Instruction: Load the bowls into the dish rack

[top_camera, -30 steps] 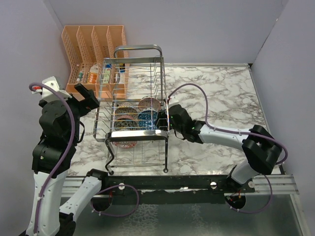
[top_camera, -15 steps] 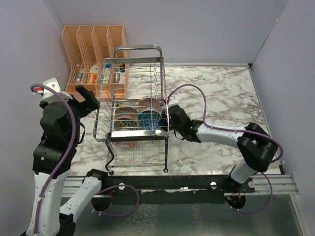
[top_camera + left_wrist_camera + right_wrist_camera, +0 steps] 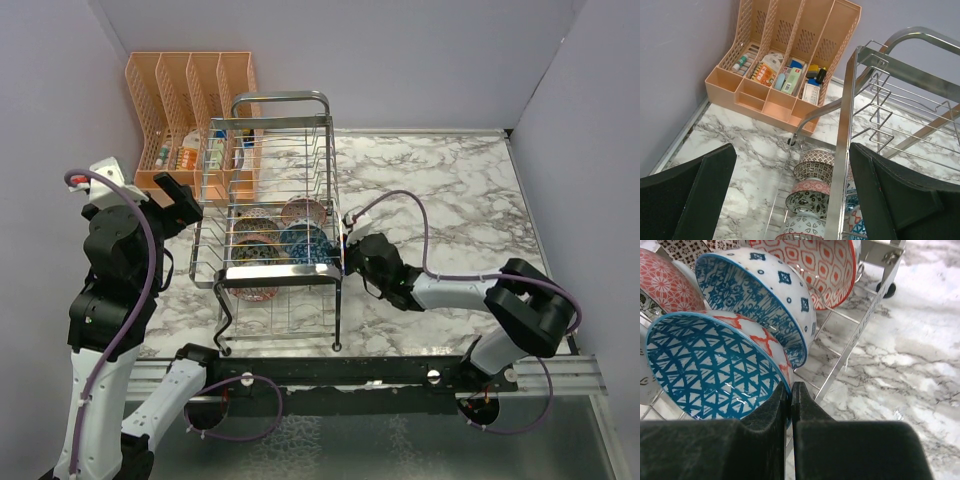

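The chrome dish rack (image 3: pixel 280 128) stands at the left middle of the marble table. Several bowls stand on edge in it. In the right wrist view my right gripper (image 3: pixel 791 389) is shut on the rim of a blue triangle-patterned bowl (image 3: pixel 705 370) inside the rack, beside a second blue bowl (image 3: pixel 750 295) and a red-patterned one (image 3: pixel 815 265). From above, this gripper (image 3: pixel 346 250) sits at the rack's right side. My left gripper (image 3: pixel 185 200) is open and empty, high at the rack's left; below it (image 3: pixel 792 165) a row of bowls (image 3: pixel 812 170) shows behind the rack frame (image 3: pixel 845 125).
An orange slotted organizer (image 3: pixel 190 100) holding small items stands behind the rack against the left wall, and it also shows in the left wrist view (image 3: pixel 785 60). Walls close the table at the left, back and right. Bare marble (image 3: pixel 450 190) lies right of the rack.
My right wrist has moved a little down and toward the near edge at the rack's right side, still at the blue bowl. The left arm has barely moved.
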`<state>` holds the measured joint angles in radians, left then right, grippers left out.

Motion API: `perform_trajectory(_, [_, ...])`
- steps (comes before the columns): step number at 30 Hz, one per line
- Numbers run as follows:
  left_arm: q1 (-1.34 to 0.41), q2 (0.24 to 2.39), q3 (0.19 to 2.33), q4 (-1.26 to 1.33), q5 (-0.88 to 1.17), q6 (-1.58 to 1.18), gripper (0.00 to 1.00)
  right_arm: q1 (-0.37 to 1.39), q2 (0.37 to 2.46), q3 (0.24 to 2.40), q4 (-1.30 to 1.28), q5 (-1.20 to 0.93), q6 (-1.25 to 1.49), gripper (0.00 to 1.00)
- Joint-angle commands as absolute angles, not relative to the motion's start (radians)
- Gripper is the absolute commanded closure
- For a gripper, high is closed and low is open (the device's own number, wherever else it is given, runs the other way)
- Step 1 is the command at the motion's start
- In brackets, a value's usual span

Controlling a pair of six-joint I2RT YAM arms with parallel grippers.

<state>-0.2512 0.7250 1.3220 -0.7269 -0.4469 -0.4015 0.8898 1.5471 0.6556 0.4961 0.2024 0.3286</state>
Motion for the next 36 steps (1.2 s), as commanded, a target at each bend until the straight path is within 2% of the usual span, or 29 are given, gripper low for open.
perform_trajectory(1, [-0.254,0.729,1.317,-0.705,-0.476,-0.391,0.01,0.896,1.514,0.622,0.718,0.259,0.209,0.99])
perform_trajectory(6, [-0.254,0.731,1.315,-0.703,-0.476,-0.392,0.01,0.952,1.525,0.572,0.857,0.344,0.115,0.99])
perform_trajectory(12, [-0.255,0.734,1.313,-0.699,-0.473,-0.392,0.01,1.118,1.635,0.580,1.050,0.548,-0.095,0.99])
perform_trajectory(17, [-0.255,0.730,1.319,-0.700,-0.470,-0.390,0.01,1.231,1.791,0.612,1.358,0.763,-0.350,0.99])
perform_trajectory(21, [-0.255,0.722,1.324,-0.699,-0.466,-0.387,0.01,1.243,1.888,0.618,1.573,0.883,-0.506,0.99])
perform_trajectory(32, [-0.255,0.722,1.322,-0.701,-0.466,-0.388,0.01,1.243,1.932,0.601,1.774,0.874,-0.693,0.99])
perform_trajectory(36, [-0.256,0.718,1.321,-0.704,-0.469,-0.385,0.01,1.246,1.921,0.571,1.699,0.822,-0.647,0.99])
